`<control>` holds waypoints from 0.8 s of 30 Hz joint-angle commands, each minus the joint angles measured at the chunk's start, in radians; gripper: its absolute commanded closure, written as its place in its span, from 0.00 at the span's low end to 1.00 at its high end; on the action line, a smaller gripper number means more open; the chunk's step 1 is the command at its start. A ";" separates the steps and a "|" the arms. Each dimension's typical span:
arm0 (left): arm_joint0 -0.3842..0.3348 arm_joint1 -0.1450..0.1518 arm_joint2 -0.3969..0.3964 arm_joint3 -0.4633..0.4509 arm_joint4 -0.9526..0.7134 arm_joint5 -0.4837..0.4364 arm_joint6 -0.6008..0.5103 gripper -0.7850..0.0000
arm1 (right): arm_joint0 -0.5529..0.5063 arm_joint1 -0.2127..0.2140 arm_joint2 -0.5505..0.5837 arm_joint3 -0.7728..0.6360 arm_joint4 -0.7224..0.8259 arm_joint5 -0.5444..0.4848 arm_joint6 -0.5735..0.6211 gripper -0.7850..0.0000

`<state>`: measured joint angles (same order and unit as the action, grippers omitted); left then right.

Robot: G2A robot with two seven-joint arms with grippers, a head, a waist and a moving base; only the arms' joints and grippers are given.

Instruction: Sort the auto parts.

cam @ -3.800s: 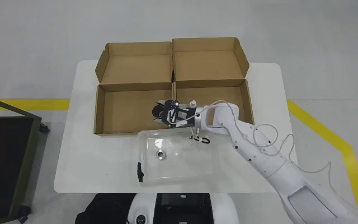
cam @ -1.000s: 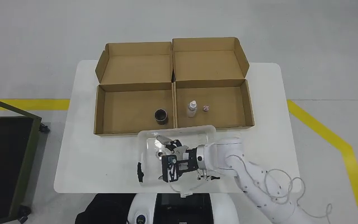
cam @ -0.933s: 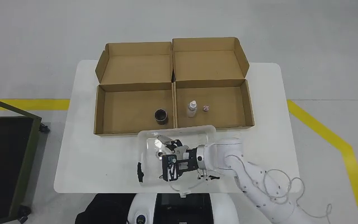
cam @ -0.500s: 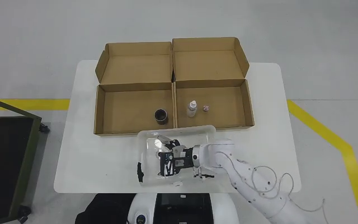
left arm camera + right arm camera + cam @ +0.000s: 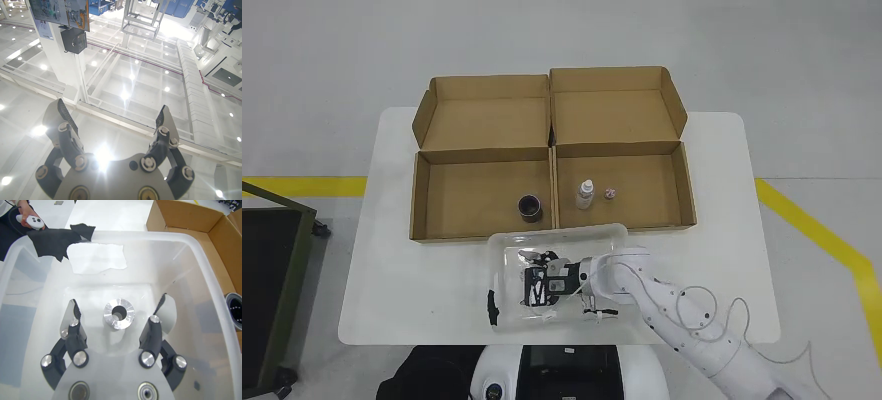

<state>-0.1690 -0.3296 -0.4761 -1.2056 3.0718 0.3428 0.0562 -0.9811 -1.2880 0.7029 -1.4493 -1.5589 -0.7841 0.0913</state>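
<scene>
A black sleeve [image 5: 530,207] sits in the left cardboard box [image 5: 472,225], with a small bottle [image 5: 585,193] and a tiny part [image 5: 610,191] in the right box [image 5: 652,205], while the right gripper [image 5: 119,305], spread open, straddles what looks like the last metal bushing [image 5: 119,319] in the near clear bin [image 5: 132,234].

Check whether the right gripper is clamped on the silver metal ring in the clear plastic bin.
No: the right gripper is open, its fingers spread clear of the silver metal ring on both sides.
</scene>
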 commanded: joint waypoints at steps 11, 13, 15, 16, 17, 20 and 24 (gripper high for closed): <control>0.000 0.000 0.000 0.000 0.000 0.000 0.000 0.00 | 0.028 -0.003 0.024 -0.043 0.018 0.009 -0.047 1.00; 0.000 0.000 0.000 0.000 0.000 0.000 0.000 0.00 | 0.041 -0.002 0.032 -0.066 0.014 -0.008 -0.045 1.00; 0.000 0.000 0.000 0.000 0.000 0.000 0.000 0.00 | 0.052 -0.002 0.041 -0.081 0.021 -0.016 -0.047 1.00; 0.000 0.000 0.000 0.000 0.000 0.000 0.000 0.00 | 0.056 -0.002 0.045 -0.085 0.022 -0.018 -0.044 1.00; 0.000 0.000 0.000 0.000 0.000 0.000 0.000 0.00 | 0.061 -0.002 0.050 -0.089 0.027 -0.022 -0.041 1.00; 0.000 0.000 0.000 0.000 0.000 0.000 0.000 0.00 | 0.063 0.001 0.064 -0.105 0.041 -0.036 -0.026 1.00; 0.000 0.000 0.000 0.000 0.000 0.000 0.000 0.00 | 0.055 0.009 0.100 -0.151 0.070 -0.051 -0.009 1.00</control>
<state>-0.1690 -0.3296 -0.4761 -1.2056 3.0718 0.3428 0.0562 -0.9237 -1.2811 0.7934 -1.5892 -1.4964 -0.8325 0.0781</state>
